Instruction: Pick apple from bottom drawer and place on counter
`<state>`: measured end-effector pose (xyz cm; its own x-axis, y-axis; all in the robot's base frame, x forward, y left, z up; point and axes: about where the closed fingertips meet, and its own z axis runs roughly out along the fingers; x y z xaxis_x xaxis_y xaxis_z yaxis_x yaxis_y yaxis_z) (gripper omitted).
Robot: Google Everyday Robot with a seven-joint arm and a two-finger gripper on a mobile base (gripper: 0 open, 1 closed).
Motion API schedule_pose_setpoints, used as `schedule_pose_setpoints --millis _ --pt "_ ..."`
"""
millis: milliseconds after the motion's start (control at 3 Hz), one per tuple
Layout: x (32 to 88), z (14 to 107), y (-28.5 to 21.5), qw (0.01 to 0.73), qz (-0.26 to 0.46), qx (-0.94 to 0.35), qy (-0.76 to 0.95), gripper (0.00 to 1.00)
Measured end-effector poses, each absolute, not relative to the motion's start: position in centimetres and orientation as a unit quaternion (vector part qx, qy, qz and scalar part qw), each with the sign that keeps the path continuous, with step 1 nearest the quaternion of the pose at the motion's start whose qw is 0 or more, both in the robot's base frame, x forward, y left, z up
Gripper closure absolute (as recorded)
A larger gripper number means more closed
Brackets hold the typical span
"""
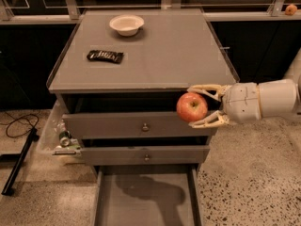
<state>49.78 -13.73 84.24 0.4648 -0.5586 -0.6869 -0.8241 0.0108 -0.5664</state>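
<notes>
The red apple (191, 107) with yellowish patches is held in my gripper (197, 106), whose pale fingers (207, 89) close above and below it. It hangs in the air in front of the top drawer's right end, just below the front edge of the counter (155, 51). The arm comes in from the right. The bottom drawer (146, 197) is pulled open below, its grey floor bare with a shadow on it.
A white bowl (126, 24) stands at the counter's back. A dark snack packet (105, 56) lies on its left part. Two upper drawers with knobs (145, 126) stand slightly open. A bin with cans (61, 138) sits left of the cabinet. A small orange fruit (291, 9) lies far back right.
</notes>
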Motion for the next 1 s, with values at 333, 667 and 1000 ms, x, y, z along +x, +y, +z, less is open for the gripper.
schedule_pose_setpoints --millis 333,667,1000 --pt "49.79 84.24 -13.73 0.505 0.132 -0.691 0.500 1.00" --pt "49.99 83.93 -13.38 0.500 0.142 -0.688 0.506 1.00" --pt "50.56 83.54 -13.41 0.485 0.206 -0.661 0.534 1.00"
